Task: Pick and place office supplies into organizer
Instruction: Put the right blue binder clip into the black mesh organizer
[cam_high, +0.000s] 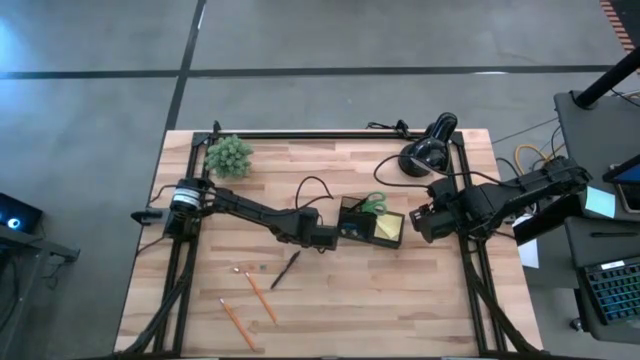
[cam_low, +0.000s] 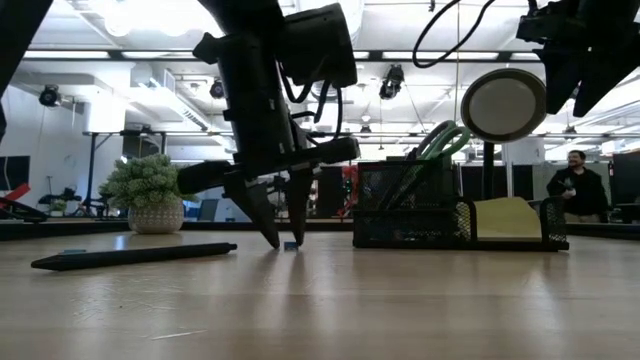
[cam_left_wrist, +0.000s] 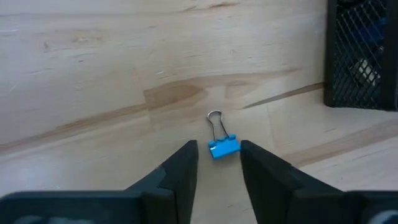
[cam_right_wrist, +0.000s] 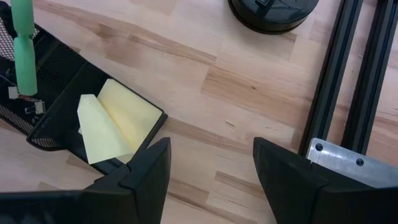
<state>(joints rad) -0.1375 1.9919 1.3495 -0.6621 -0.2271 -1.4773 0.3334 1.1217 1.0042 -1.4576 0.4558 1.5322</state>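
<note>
A small blue binder clip (cam_left_wrist: 223, 147) lies on the wooden table just left of the black mesh organizer (cam_high: 352, 228). My left gripper (cam_left_wrist: 219, 163) is open and points down, with a fingertip close on either side of the clip (cam_low: 289, 244). Green-handled scissors (cam_high: 375, 203) stand in the organizer, and the yellow sticky-note pad (cam_right_wrist: 121, 124) lies in its tray, top sheet curled up. Two orange pencils (cam_high: 262, 297) (cam_high: 237, 323) and a dark pen (cam_high: 285, 270) lie on the table nearer the front edge. My right gripper (cam_right_wrist: 211, 165) is open and hovers right of the organizer.
A green bushy plant (cam_high: 230, 156) stands at the far left corner and a black desk lamp (cam_high: 428, 148) at the far right. A black frame rail (cam_right_wrist: 354, 74) runs along the table's right side. A person (cam_low: 575, 185) stands in the room behind.
</note>
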